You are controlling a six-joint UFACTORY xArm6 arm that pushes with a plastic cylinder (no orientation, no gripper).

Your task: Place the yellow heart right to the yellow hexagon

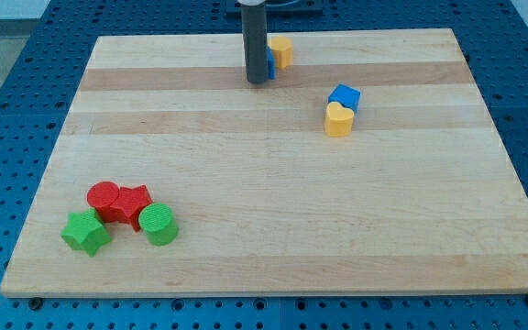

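Note:
The yellow heart lies right of the board's middle, touching a blue block just above it. The yellow hexagon sits near the view's top edge of the board. My tip stands just left of and slightly below the hexagon, with a small blue block partly hidden behind the rod, between the rod and the hexagon. The heart is below and to the right of the hexagon, a good gap apart.
At the view's bottom left a cluster sits together: a red cylinder, a red star-like block, a green star and a green cylinder. The wooden board lies on a blue perforated table.

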